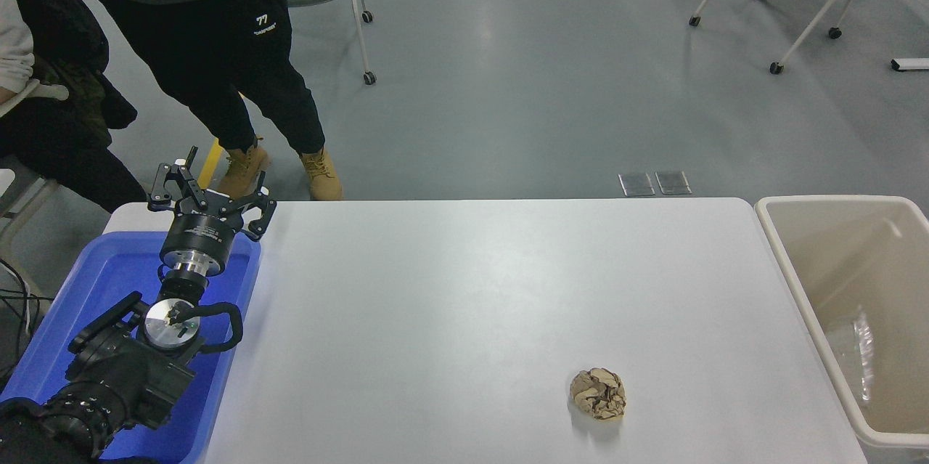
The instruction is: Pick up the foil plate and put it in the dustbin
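Note:
The foil plate (855, 349) shows only as a faint, blurred silver shape low inside the beige dustbin (827, 200), which stands off the table's right end. Nothing holds the plate. My right arm and its gripper are out of the picture. At the lower left my left arm is parked over the blue tray, its gripper (210, 195) open and empty, far from the bin.
A crumpled brown paper ball (597, 393) lies on the white table (472, 290) near the front right. The shallow blue tray (101, 268) sits at the left end. A person's legs (239, 86) stand beyond the far left corner, with another person seated at the left edge.

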You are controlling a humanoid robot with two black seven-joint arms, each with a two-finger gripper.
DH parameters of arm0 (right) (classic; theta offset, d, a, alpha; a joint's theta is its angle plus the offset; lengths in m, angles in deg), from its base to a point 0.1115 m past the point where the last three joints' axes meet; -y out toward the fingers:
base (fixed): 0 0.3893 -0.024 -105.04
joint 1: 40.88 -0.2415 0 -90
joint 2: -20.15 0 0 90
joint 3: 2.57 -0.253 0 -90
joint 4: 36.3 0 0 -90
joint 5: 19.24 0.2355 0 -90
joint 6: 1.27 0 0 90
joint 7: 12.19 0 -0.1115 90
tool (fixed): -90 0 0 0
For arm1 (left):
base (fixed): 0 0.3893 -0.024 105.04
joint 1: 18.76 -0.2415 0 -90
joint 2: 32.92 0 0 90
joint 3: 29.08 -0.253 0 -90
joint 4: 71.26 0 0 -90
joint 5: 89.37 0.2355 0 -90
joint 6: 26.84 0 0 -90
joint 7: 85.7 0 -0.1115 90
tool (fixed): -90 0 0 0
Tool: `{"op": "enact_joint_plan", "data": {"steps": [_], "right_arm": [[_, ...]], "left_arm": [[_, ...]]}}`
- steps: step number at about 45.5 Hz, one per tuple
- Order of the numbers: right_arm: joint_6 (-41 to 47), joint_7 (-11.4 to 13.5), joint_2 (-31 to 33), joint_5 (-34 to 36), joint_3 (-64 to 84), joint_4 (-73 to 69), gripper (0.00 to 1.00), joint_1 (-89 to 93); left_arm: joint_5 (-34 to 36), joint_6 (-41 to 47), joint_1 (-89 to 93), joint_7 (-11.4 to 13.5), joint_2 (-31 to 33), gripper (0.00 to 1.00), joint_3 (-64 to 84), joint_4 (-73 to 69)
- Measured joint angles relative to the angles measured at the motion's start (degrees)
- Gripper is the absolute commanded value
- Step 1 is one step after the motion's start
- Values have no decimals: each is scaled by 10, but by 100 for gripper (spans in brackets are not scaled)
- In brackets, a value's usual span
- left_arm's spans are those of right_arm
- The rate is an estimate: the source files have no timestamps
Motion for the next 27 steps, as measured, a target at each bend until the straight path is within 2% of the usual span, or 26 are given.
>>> {"op": "enact_joint_plan", "data": {"steps": [16, 27], "right_arm": [[7, 0, 48, -6, 5, -51, 100, -121], [9, -1, 49, -9, 39, -89, 100, -230]], "left_arm": [[0, 0, 0, 0, 0, 99, 0, 0], [0, 0, 0, 0, 0, 99, 0, 0]]}}
